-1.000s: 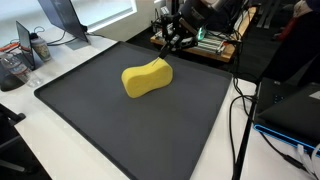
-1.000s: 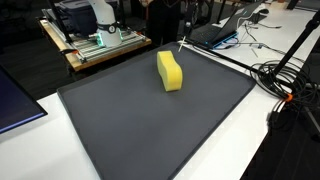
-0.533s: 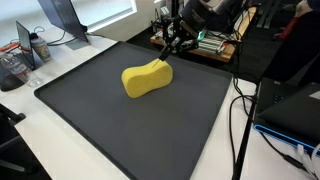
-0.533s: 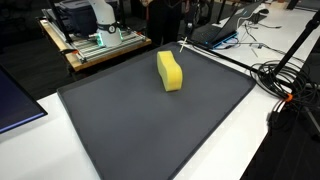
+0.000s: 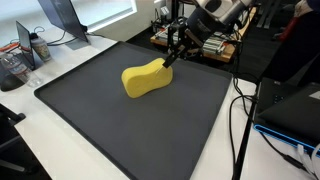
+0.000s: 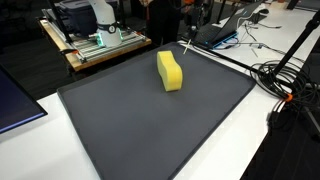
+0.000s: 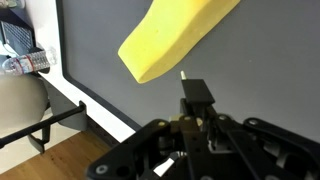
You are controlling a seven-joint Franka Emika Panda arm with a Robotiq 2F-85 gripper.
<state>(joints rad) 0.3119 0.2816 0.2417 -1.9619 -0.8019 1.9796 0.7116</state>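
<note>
A yellow, waisted sponge (image 5: 146, 77) (image 6: 170, 71) lies on a large dark mat (image 5: 130, 135) (image 6: 160, 135), towards its far side. My gripper (image 5: 170, 58) hangs just beside the sponge's far end, fingers pressed together and shut. In the wrist view the shut gripper (image 7: 195, 92) points at the mat (image 7: 100, 70) just below the sponge's (image 7: 175, 35) rounded end, a small gap apart. A tiny pale tip shows at the fingertips; what it is cannot be made out. In the exterior view with the cables, the arm is mostly lost against dark clutter behind the mat.
The mat lies on a white table. A monitor (image 5: 60, 15) and a bottle (image 5: 40, 47) stand off one side of the mat. A laptop (image 6: 225, 33), a tangle of cables (image 6: 285, 75) and a cart of equipment (image 6: 95, 40) surround the mat.
The gripper has shifted a little near the sponge's far end, still shut. The sponge has not moved.
</note>
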